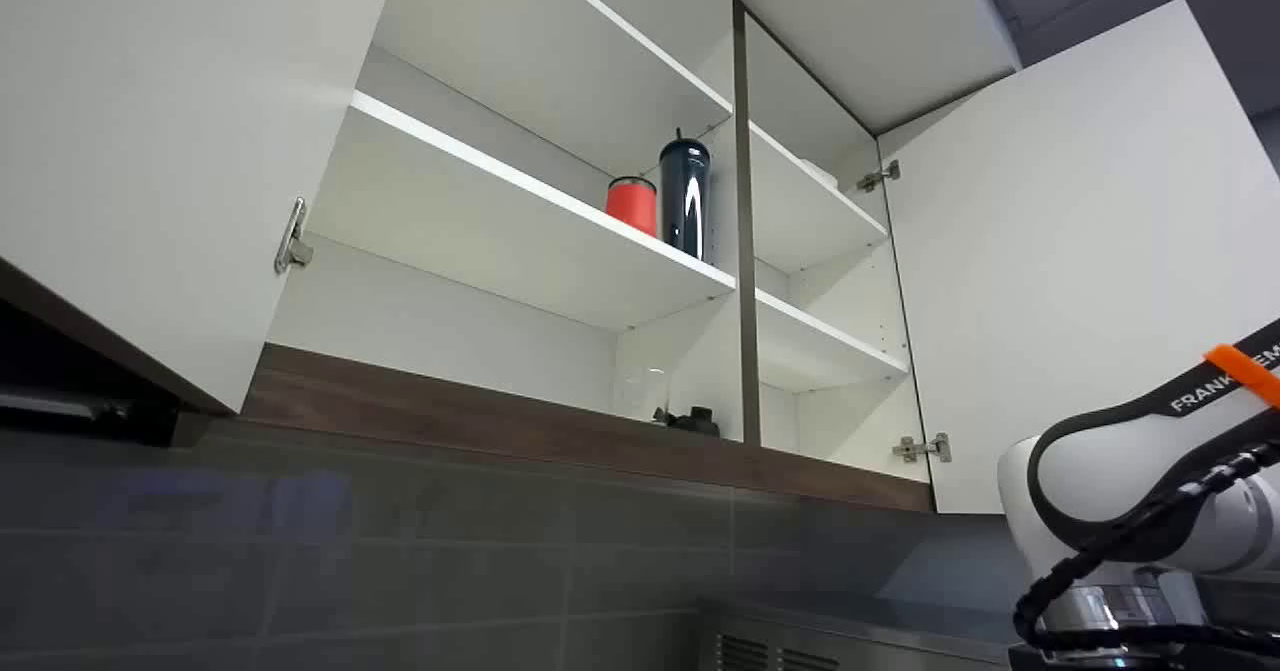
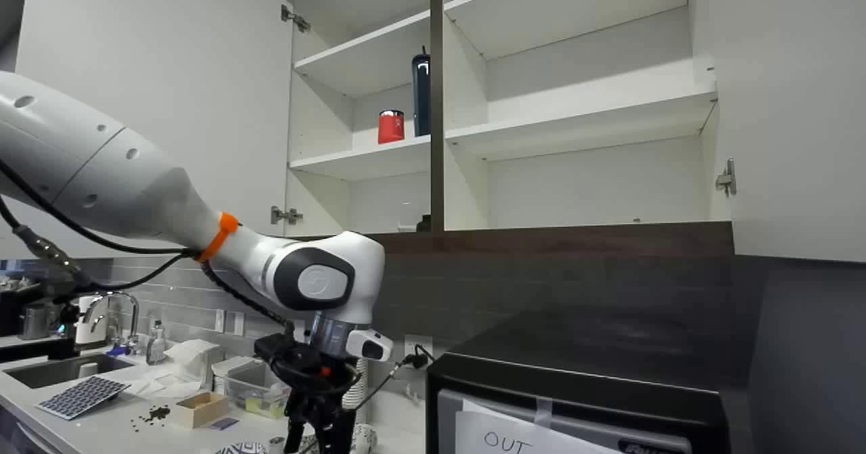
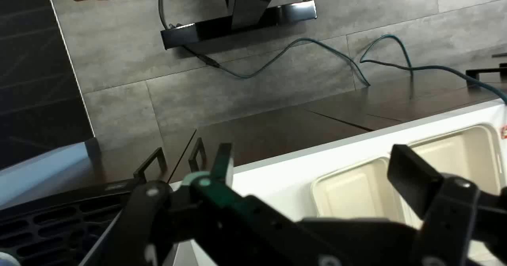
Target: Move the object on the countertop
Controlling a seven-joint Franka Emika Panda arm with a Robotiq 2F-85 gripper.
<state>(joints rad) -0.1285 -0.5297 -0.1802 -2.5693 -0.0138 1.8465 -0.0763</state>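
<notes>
On the countertop [image 3: 275, 188], a compartmented tray [image 3: 352, 198] is partly hidden; possibly it is the object to be moved. The gripper [image 3: 317, 166] is held pointing down, its fingers [image 3: 414, 178] spread and empty, presumably so a grasp can follow.

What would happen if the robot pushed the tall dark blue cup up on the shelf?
The tall dark blue cup looks much taller than wide, so a high push might tip it. It's shiny, so it could be slippery to grip. It seems round, so it would probably roll once fallen.
</notes>
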